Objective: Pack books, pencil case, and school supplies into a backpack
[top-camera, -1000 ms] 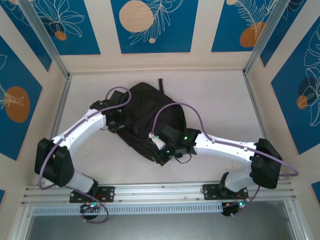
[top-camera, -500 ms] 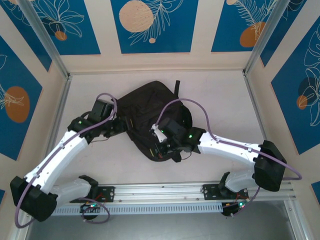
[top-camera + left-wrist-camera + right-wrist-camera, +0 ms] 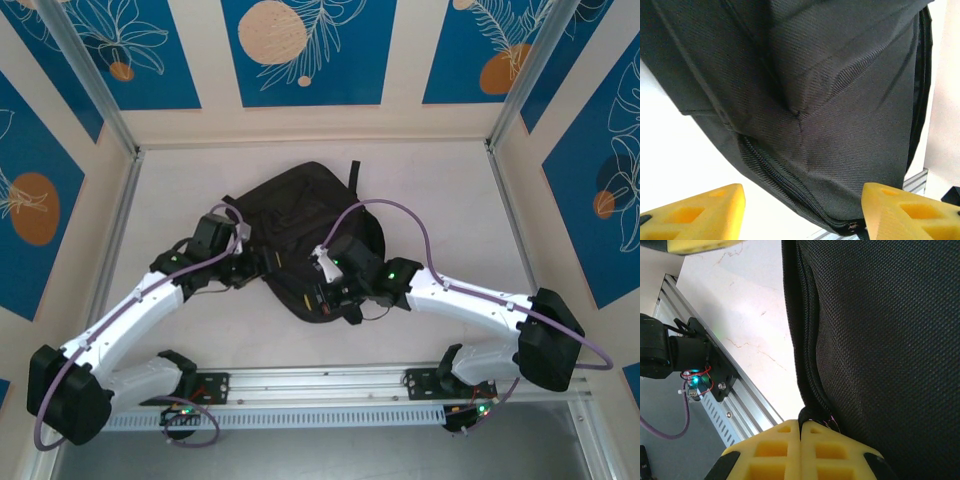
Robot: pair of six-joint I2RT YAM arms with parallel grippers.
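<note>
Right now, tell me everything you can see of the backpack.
The backpack is large, soft, black woven fabric, lying on the white table, a strap poking out at its far edge. A zip runs along its side. The right pincer is shut on its zippered near edge; the left pincer is open at its left side.

The left arm stretched from the near left corner up and inward, its wrist bent toward the centre. The left gripper stood with its yellow fingers spread wide apart, with nothing clamped between them. The right arm ran inward in a low line from its elbow at the near right, wrist turned leftward. The right gripper had its yellow pads pressed flush together, pinching the zip edge of the backpack at their tips.
</note>
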